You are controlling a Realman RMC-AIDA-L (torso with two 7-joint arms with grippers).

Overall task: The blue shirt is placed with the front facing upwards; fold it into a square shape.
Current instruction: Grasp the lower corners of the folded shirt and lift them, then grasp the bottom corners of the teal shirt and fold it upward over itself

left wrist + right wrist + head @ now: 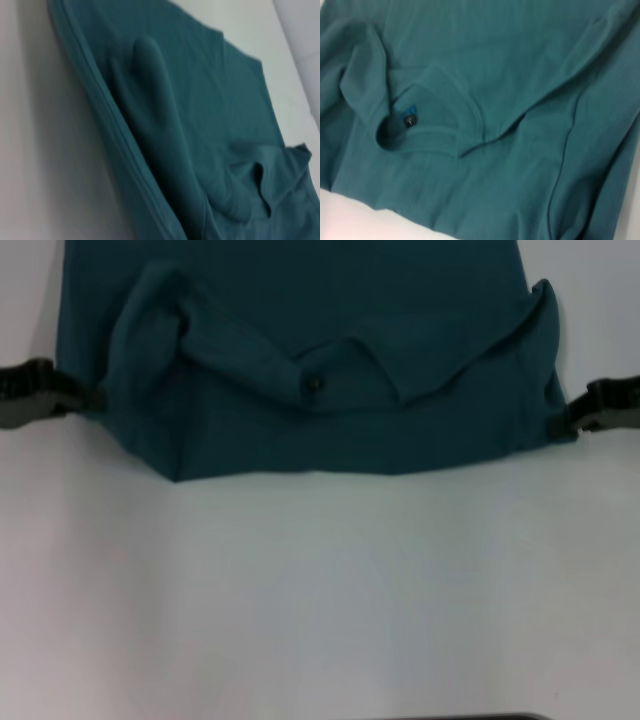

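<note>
My left gripper (pixel 88 398) and right gripper (pixel 560 424) are matte black, blocky, with angular housings.

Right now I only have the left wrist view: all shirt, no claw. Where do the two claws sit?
Observer: In the head view, the left claw is at the left edge of the blue shirt, and the right claw is at its right edge.
Operator: Is the collar tag showing anywhere?
Observer: Yes. The right wrist view shows a small black tag inside the collar, which lies rumpled near the shirt's near edge.
</note>
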